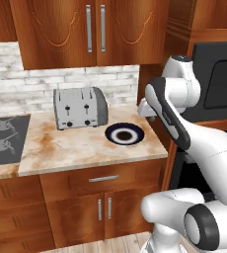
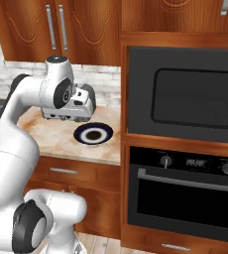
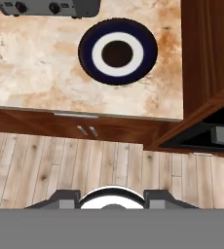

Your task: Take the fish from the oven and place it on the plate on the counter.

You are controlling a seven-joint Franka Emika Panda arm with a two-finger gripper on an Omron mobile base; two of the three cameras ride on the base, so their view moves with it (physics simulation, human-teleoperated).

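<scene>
Access comes first: the oven stands with its door shut, the silver bar handle running across the top of the door below the knobs. The fish is, I judge, on a rack behind that door, so the step in hand is opening it. To do that well, the arm should swing right, away from the counter, and bring the fingers down squarely over the middle of the bar. The pull should follow the door's arc down and outward, not run straight back, so the grip does not slip off. The base may need room in front for the door to drop fully.

The gripper hovers above the right end of the counter, looking down on it. Whether its jaws are apart or together I cannot tell, and nothing appears to be held.

The plate lies flat near the counter's right edge, just in front of the toaster's right corner and apart from it. It is empty, its white ring and dark centre bare. The microwave above the oven is also shut.
</scene>
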